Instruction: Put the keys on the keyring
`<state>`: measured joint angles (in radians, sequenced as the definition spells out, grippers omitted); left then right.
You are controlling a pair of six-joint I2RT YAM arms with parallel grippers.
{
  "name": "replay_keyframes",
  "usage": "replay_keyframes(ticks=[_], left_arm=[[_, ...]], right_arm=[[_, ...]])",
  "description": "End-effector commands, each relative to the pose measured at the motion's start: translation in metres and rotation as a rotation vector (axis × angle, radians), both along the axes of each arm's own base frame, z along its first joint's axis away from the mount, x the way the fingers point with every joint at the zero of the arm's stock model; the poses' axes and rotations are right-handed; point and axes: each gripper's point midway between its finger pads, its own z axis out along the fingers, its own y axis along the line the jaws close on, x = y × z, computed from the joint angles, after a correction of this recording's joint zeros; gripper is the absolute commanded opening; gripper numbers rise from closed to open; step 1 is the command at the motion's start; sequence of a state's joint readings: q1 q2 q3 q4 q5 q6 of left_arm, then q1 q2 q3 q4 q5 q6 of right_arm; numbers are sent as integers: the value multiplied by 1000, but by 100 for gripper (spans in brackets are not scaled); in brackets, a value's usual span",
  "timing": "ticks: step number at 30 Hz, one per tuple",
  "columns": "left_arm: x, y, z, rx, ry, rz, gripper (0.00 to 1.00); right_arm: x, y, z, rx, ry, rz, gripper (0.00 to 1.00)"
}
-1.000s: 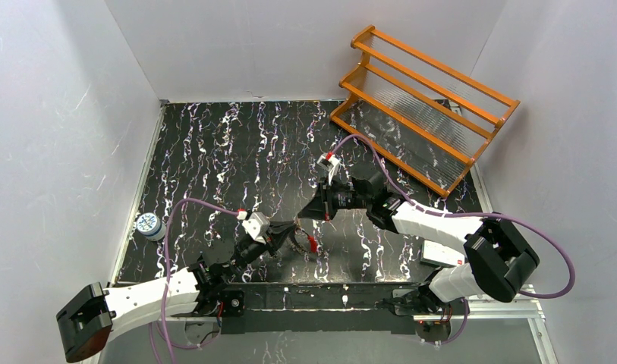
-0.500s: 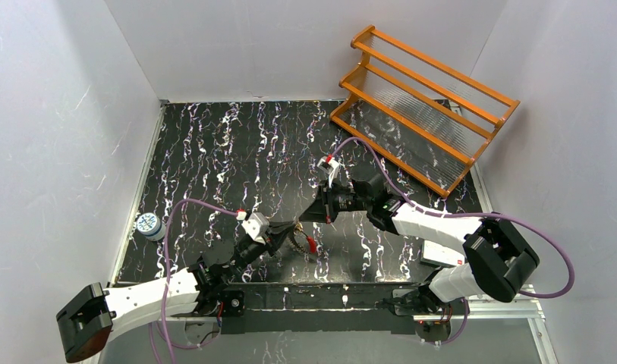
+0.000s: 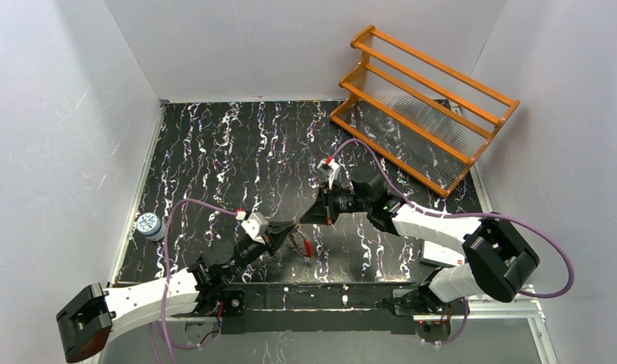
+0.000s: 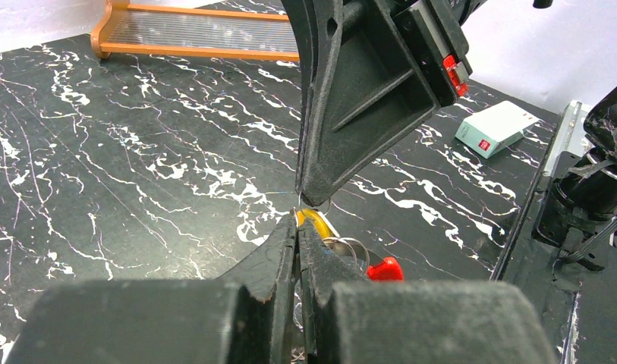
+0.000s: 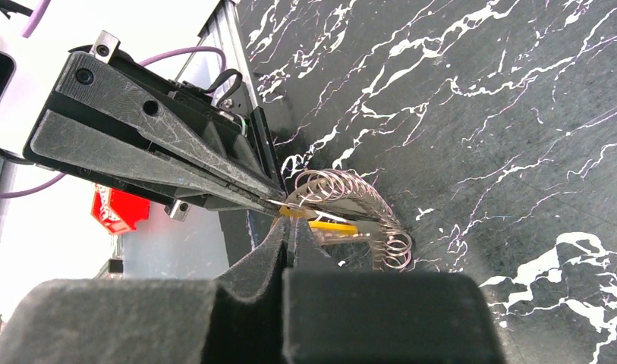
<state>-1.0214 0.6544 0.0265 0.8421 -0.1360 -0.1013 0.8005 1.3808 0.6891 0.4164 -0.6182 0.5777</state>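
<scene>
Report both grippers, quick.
Left gripper: shut, pinching the keyring.
Right gripper: shut, apparently on the gold key.

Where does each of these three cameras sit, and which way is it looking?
Top view: high above and behind, looking down on the black table; the left arm and right arm show whole, bases nearest.
Left wrist view: on the left arm's wrist, looking along the shut left gripper at the right gripper and the orange rack.
Right wrist view: on the right arm's wrist, looking along its own shut gripper at the left gripper and the wire ring.
Shared: both wrist views show the ring and the two tips meeting.
</scene>
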Motion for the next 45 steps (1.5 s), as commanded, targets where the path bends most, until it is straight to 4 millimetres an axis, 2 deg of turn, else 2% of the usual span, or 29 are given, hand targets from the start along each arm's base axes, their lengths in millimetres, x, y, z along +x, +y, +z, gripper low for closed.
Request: replay_keyframes(ticks=[1, 10, 19, 33, 45], left_arm=[[0, 0, 8, -33, -14, 6, 0], [0, 0, 8, -35, -13, 3, 0], [-1, 0, 7, -34, -9, 1, 0], [-2, -1, 7, -33, -11, -6, 0], [-3, -1, 8, -37, -11, -13, 0]], right_arm=[[-2, 7, 28, 75, -52, 29, 1], [-3, 11, 27, 78, -48, 43, 1], [-3, 11, 34, 98, -77, 39, 1], [8, 12, 18, 39, -57, -14, 1], [10, 12, 9, 13, -17, -25, 1]])
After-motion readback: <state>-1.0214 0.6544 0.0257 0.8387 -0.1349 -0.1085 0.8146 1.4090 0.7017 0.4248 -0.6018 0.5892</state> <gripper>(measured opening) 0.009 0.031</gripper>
